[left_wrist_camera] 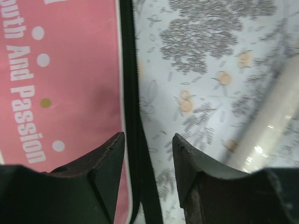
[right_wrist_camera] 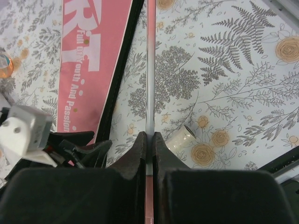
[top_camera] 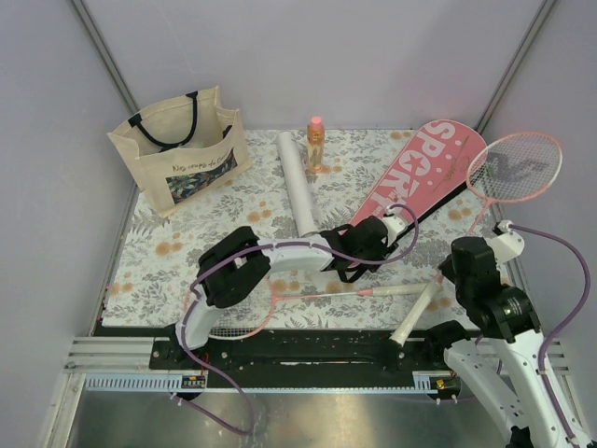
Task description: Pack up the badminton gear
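The floral surface [top_camera: 159,271] carries everything but the racket in our right claw. The biggest piece of gear on it is the pink cover [top_camera: 420,177] lettered "SPORT", which lies flat on a diagonal, narrow end near the middle and wide end toward the far right corner. The beige tote bag [top_camera: 182,154] stands at the far left, well apart. The white tube [top_camera: 298,187] lies lengthwise in the middle, just left of the cover.

We see two rackets. The right racket [top_camera: 516,166] has its head past the cover's wide end, with its shaft running back toward us beside the cover's black edge. The near racket [top_camera: 403,291] lies crosswise in front, its head under the left arm. The orange bottle [top_camera: 316,145] stands by the tube's far end.

Our right claw [right_wrist_camera: 149,140] is pressed together, pinching the right racket's thin shaft. Our left claw [left_wrist_camera: 148,140] is spread and holds nothing, its jaws straddling the cover's black zip edge.

We judge the step to be opening the cover for that racket. To do it well, we should settle the left claw squarely on the edge so that it catches only the top layer. We should also keep the shaft parallel to the cover, and watch that the near racket's handle, close by, is not knocked.
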`<state>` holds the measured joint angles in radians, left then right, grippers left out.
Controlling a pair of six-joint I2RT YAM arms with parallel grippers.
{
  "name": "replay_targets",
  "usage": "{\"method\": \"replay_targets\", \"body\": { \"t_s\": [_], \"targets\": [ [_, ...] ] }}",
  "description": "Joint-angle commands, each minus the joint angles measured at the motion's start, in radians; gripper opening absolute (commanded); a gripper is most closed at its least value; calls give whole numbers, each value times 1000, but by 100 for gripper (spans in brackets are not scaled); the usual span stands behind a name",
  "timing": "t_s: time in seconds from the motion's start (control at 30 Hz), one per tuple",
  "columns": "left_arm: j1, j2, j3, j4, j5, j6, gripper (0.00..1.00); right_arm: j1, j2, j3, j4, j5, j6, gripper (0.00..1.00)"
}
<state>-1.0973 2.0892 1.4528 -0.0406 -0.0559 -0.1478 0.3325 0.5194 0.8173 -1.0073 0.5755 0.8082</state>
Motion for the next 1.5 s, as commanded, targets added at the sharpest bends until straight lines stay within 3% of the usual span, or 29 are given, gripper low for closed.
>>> {"method": "replay_targets", "body": {
  "t_s": [0.0,0.33,0.67,1.17,1.37,1.47],
  "targets": [
    [11,52,89,-30,-108,62,49,-6,-27,66,78,76,-24,0],
    [4,-37,6,81,-134,73,52,-6,-29,91,99,112,-63,0],
    [-1,31,17,56,-127,62,50,-6,-33,106,110,121,-86,0],
    [-1,86,31,51,-107,30,37,-6,-58,88,113,106,-76,0],
    [-3,45,23,50,-107,27,0,-6,-45,54,134,83,-69,0],
    [2,-18,11,48,-88,-19,0,-6,-30,27,145,50,-67,0]
  ]
}}
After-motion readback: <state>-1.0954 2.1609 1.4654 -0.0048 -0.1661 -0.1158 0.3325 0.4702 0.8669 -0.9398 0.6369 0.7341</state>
